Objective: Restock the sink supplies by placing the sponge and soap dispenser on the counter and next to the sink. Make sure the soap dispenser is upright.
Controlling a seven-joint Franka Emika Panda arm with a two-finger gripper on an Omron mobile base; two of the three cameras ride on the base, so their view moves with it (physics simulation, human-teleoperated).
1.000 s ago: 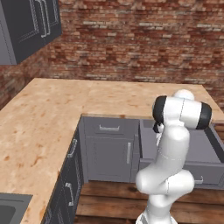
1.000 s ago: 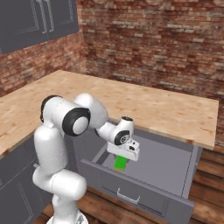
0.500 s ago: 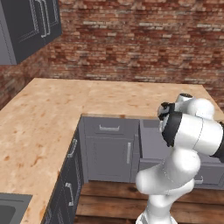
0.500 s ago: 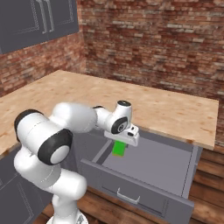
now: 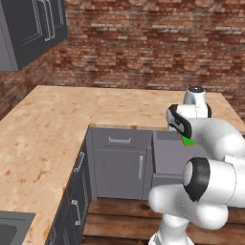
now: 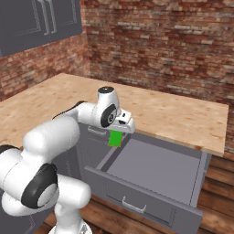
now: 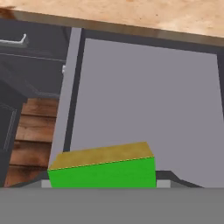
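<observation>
we are holding sponge in gripper, jaws standing fairly wide, clamping green block by its sides. sponge is hanging above open drawer, over its left side, clear of drawer floor. counter edge is lying just behind drawer. hand view is showing sponge's tan top face.
</observation>
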